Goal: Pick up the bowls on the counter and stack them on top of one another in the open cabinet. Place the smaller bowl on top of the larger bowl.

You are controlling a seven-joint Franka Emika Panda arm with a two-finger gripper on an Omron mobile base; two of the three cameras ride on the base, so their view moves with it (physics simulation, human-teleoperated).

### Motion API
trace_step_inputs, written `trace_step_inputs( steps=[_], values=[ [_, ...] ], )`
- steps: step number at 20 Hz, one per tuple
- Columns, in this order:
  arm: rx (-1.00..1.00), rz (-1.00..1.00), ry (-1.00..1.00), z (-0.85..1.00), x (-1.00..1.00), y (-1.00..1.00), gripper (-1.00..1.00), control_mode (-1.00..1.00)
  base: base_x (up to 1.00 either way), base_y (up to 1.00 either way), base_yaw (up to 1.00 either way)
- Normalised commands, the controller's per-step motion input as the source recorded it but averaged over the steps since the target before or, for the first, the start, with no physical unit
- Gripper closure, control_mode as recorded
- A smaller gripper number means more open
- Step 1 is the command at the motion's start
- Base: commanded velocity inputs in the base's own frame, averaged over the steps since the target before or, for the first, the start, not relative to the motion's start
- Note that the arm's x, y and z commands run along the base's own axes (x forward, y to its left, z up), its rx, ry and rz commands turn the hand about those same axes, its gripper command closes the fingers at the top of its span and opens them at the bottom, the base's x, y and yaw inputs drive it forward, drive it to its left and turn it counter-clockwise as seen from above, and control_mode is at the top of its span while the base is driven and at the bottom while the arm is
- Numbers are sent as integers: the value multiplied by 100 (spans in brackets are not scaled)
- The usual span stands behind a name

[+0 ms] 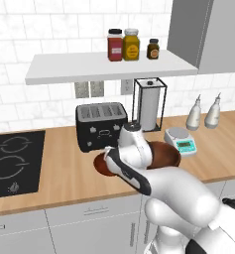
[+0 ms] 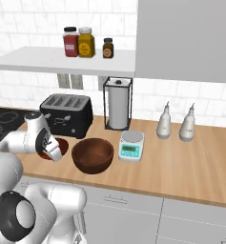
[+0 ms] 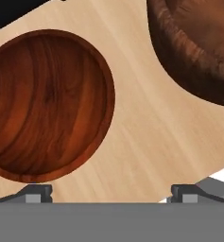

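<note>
Long light-wood worktop (image 2: 181, 167) carrying everything; white open cabinet (image 1: 64, 69) shelf above it at twelve o'clock, with three jars (image 1: 131, 44) toward its right end and bare board left of them. Black toaster (image 2: 66, 114), paper-towel stand (image 2: 117, 102) and small scale (image 2: 131, 145) at the back. Larger bowl (image 2: 92, 155) on the worktop just left of the scale; smaller bowl (image 3: 47, 104) close beside it at about nine o'clock, the two apart with bare wood between. Neither bowl lifted yet: apparently the approach to a first grasp. Next move likely calls for dropping over a bowl rim and closing. Gripper (image 3: 111, 191) low over the worktop between the bowls, jaws spread wide, holding nothing, touching nothing visible.
</note>
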Motion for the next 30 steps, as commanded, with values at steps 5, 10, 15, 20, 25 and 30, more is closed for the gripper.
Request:
trace_step_inputs(
  steps=[5, 10, 15, 20, 25, 30],
  values=[
    [0, -3, 0, -17, 18, 3, -100, -100, 0, 0, 0],
    [0, -4, 0, -10, 27, 3, -100, -100, 0, 0, 0],
    [0, -3, 0, -9, 26, 3, -100, -100, 0, 0, 0],
    [0, -2, 0, -20, 21, 4, -100, -100, 0, 0, 0],
    [0, -3, 0, -25, 15, 2, -100, -100, 0, 0, 0],
    [0, -3, 0, -25, 12, 8, 100, -100, 0, 0, 0]
  ],
)
